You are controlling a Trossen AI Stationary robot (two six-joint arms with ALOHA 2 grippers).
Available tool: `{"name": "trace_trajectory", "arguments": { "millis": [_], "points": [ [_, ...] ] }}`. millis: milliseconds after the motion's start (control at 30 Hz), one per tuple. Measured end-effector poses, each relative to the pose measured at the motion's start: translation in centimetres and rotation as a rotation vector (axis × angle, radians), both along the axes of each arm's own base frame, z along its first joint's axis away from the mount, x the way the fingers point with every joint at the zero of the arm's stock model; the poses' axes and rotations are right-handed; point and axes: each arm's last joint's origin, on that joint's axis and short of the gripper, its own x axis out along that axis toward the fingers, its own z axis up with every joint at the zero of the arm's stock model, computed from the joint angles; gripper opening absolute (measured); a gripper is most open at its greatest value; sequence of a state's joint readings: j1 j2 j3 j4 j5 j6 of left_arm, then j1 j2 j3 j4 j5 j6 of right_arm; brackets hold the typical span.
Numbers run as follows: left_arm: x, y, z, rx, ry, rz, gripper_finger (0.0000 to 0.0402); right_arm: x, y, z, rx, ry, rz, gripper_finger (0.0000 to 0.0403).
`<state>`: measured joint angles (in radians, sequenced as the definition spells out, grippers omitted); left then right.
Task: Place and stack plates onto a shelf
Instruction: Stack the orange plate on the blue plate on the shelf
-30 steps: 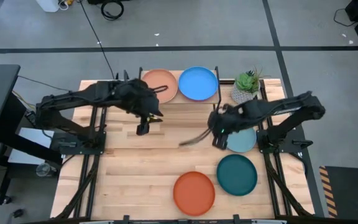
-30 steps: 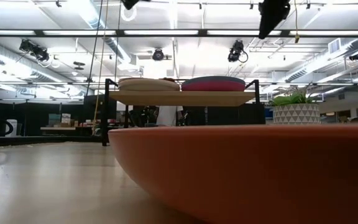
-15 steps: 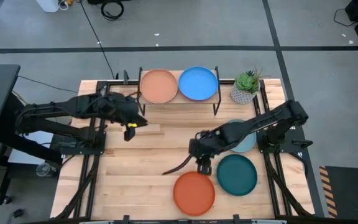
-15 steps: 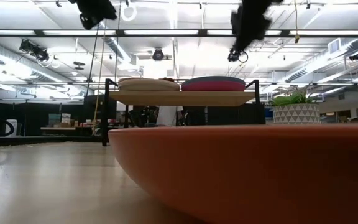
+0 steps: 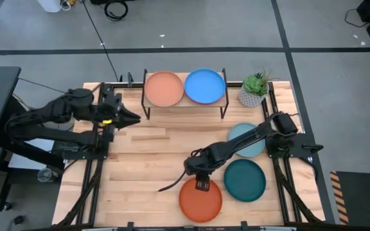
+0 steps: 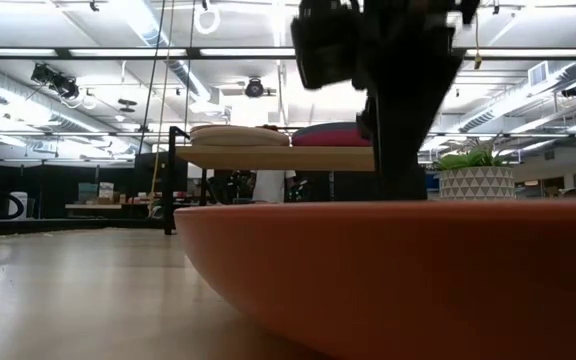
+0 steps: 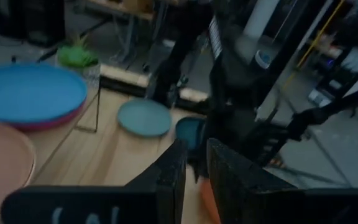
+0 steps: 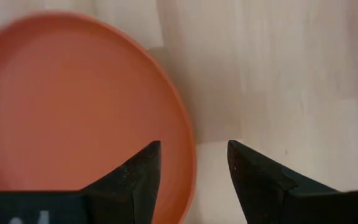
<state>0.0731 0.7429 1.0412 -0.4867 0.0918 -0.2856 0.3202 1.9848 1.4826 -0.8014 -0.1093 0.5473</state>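
The orange plate (image 5: 201, 202) lies on the table near its near edge and fills the foreground of the low view (image 6: 408, 280). My right gripper (image 5: 201, 183) (image 8: 193, 149) is open just above the plate's far rim (image 8: 188, 155), one finger over the inside and one outside. My left gripper (image 5: 132, 117) (image 7: 196, 152) waits near the table's left side, fingers close together and holding nothing. The shelf (image 5: 185, 102) (image 6: 288, 157) stands at the far edge. It carries a tan-peach plate (image 5: 164, 88) and a bright blue plate (image 5: 204, 85) on a magenta one (image 6: 330, 138).
A dark teal plate (image 5: 245, 180) lies right of the orange one, and a pale blue plate (image 5: 249, 142) lies beyond it, partly under my right arm. A potted plant (image 5: 254, 90) stands right of the shelf. Bare wood shows across the table's middle and left.
My right gripper has moved from beside the pale blue plate toward the near edge and down to the orange plate's far rim. My left arm has drawn back from in front of the shelf toward the table's left edge. No plate has moved.
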Motion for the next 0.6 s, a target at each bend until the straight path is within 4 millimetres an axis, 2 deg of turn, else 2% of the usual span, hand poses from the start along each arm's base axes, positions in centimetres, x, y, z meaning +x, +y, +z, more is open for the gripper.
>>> {"name": "trace_trajectory", "arguments": {
  "millis": [167,300,433,600],
  "points": [
    [-0.9,-0.2,0.5,-0.036,-0.047,-0.037,0.0071,0.3,0.0,-2.0,-0.016,0.064,0.012,0.0206],
    [-1.0,-0.3,0.5,-0.049,-0.043,-0.075,0.0071,0.4,-0.1,-3.1,-0.016,0.099,0.030,0.0201],
    [-0.9,-0.3,0.4,-0.049,-0.037,-0.086,0.0071,0.5,0.0,-3.5,-0.020,0.100,0.048,0.0173],
    [-0.9,-0.3,0.3,-0.023,-0.030,-0.090,0.0071,0.6,0.0,-3.5,-0.017,0.093,0.050,0.0105]
  ]
}}
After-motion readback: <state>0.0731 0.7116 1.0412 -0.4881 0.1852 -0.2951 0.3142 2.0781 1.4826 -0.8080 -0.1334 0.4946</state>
